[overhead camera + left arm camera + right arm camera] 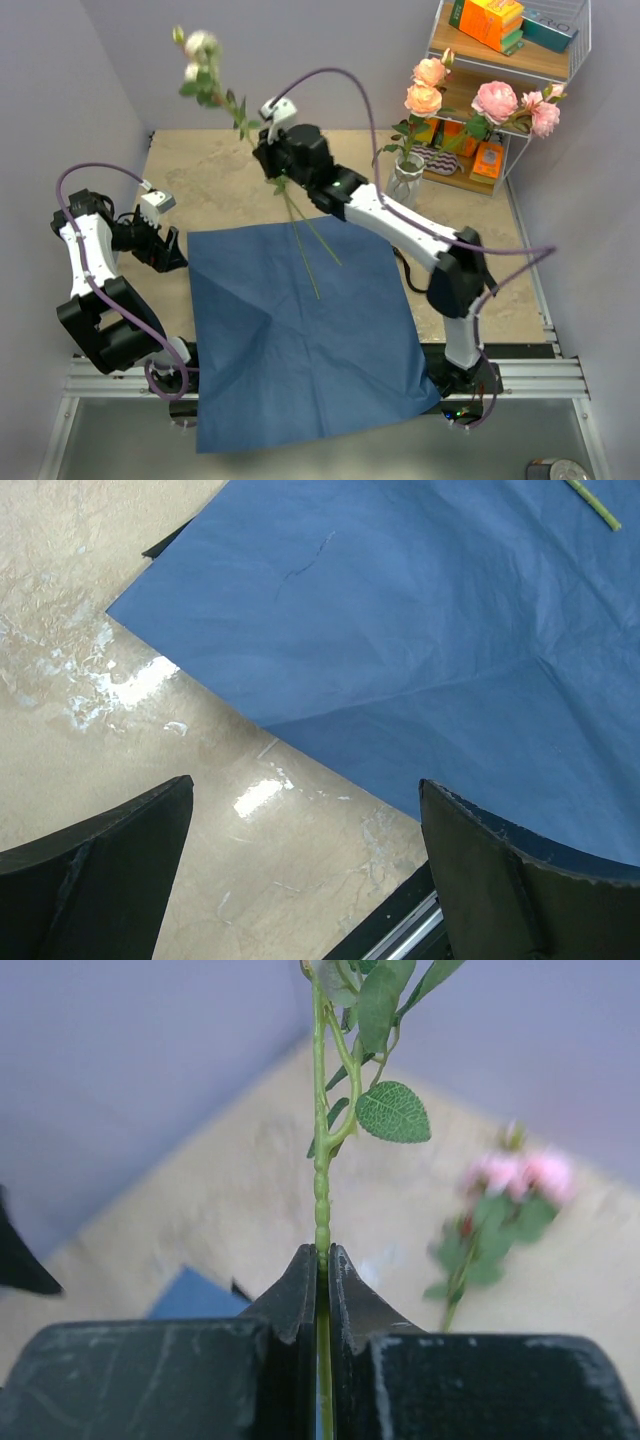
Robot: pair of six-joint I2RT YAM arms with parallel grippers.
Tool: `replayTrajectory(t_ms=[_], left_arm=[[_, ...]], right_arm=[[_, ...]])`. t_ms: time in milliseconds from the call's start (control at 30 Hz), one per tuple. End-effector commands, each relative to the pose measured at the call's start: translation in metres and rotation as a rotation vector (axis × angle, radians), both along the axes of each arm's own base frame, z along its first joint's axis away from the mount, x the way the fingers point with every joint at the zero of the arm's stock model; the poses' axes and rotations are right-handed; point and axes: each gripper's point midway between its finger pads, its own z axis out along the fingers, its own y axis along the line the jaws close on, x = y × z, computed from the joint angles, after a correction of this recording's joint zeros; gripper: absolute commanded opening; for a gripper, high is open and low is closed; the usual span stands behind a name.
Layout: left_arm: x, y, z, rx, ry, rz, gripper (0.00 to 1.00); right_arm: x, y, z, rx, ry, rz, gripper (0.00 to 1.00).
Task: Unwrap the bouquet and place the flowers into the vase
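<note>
done: dark blue wrapping paper spread flat on the beige bench, pink and peach roses in the pale ribbed vase right of my right fingers | these clenched on the thin green stem of a cream-white rose, held high | left fingers wide apart, empty, beside the paper | to do: this rose into the vase

Each arm is built from white link shells and black joint housings; the left arm is seen at 9 o'clock of the top view, the right arm at 4 o'clock. A purple cable is looped from each wrist, where a white camera module is mounted. The left gripper is fitted with matt-black, wedge-shaped fingers with scuffed edges.
</note>
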Motion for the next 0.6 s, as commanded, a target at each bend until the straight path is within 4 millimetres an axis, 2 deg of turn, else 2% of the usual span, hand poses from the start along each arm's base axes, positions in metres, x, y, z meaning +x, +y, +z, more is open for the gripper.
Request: replayTrajectory(t_ms=[0, 33, 67, 100, 167, 200, 267, 300, 367, 433, 467, 500, 567], left_arm=[[0.002, 0.001, 0.003, -0.014, -0.030, -0.010, 0.99], [0.003, 0.001, 0.003, -0.014, -0.033, -0.012, 0.99], [0.002, 0.001, 0.004, -0.011, -0.033, -0.013, 0.99], [0.002, 0.002, 0.004, -0.011, -0.034, -0.012, 0.99], [0.003, 0.002, 0.004, -0.011, -0.036, -0.014, 0.99], [0.004, 0.003, 0.004, -0.011, -0.034, -0.009, 0.99], [0.005, 0.003, 0.005, -0.020, -0.031, -0.010, 0.99], [0.007, 0.003, 0.006, -0.022, -0.034, -0.012, 0.99], [0.008, 0.002, 0.008, -0.037, -0.031, -0.012, 0.99], [0.009, 0.001, 0.009, -0.048, -0.030, -0.013, 0.99], [0.010, 0.002, 0.009, -0.051, -0.030, -0.013, 0.99], [0.010, 0.002, 0.009, -0.054, -0.028, -0.013, 0.99], [0.010, 0.002, 0.009, -0.052, -0.027, -0.017, 0.99]], right_arm=[[-0.032, -0.063, 0.170, 0.170, -0.425, -0.079, 0.00], [-0.039, -0.079, 0.185, 0.183, -0.487, -0.119, 0.00], [-0.049, -0.099, 0.222, 0.280, -0.614, -0.171, 0.00], [-0.062, -0.130, 0.230, 0.255, -0.699, -0.240, 0.00], [-0.075, -0.164, 0.260, 0.284, -0.830, -0.342, 0.00], [-0.077, -0.182, 0.270, 0.231, -0.880, -0.413, 0.00], [-0.078, -0.204, 0.283, 0.188, -0.945, -0.502, 0.00], [-0.076, -0.214, 0.284, 0.169, -0.963, -0.540, 0.00], [-0.080, -0.242, 0.295, 0.211, -1.010, -0.652, 0.00], [-0.072, -0.264, 0.285, 0.175, -1.024, -0.773, 0.00], [-0.078, -0.282, 0.292, 0.249, -1.058, -0.854, 0.00], [-0.077, -0.295, 0.293, 0.229, -1.081, -0.913, 0.00], [-0.071, -0.304, 0.291, 0.221, -1.097, -0.967, 0.00]])
